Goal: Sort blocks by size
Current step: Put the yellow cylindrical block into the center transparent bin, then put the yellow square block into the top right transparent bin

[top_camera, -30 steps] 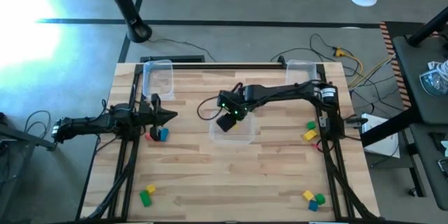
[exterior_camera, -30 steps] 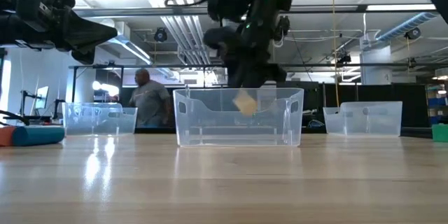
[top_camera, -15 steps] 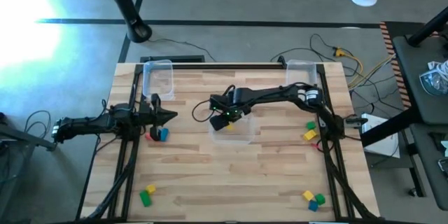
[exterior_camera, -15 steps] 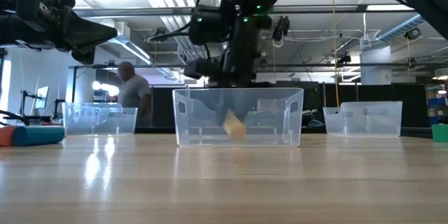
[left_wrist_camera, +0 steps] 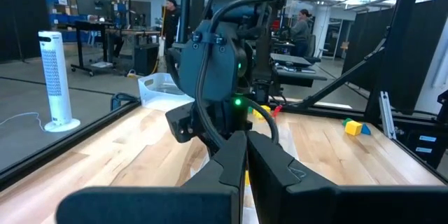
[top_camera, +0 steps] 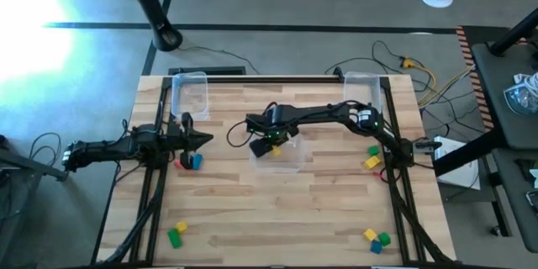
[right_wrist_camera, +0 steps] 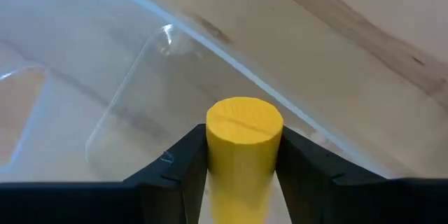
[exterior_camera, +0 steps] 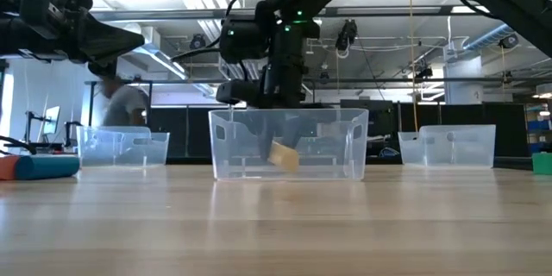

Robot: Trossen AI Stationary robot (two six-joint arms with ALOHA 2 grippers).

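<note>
Since a second ago my right pincer [top_camera: 271, 139] has moved a little toward the left arm's side, still over the middle of the clear plastic bin [top_camera: 290, 161] at the centre of the desk, and has sunk lower; it is clamped on a yellow cylindrical block [right_wrist_camera: 243, 147], whose round end shows between my fingers [right_wrist_camera: 178, 161] in the right wrist view. In the low view that yellow block [exterior_camera: 283, 156] now hangs tilted inside the bin, close to its floor, lower than before. My left pincer [top_camera: 202, 139] has not moved: it waits over the desk's left edge with its fingers pressed together, holding nothing, just above a red and blue pair of blocks [top_camera: 191, 161]. Other small blocks lie unchanged on the pale wooden desk [top_camera: 235, 210]: a yellow and green pair [top_camera: 176, 234] near the front left, a yellow, green and blue cluster [top_camera: 376, 239] at the front right, and a green, yellow and red group [top_camera: 372, 159] by the right edge. Two more clear bins [top_camera: 190, 96] stand at the far corners. Behind the desk, a person [exterior_camera: 125, 106] has walked further left in the room.
</note>
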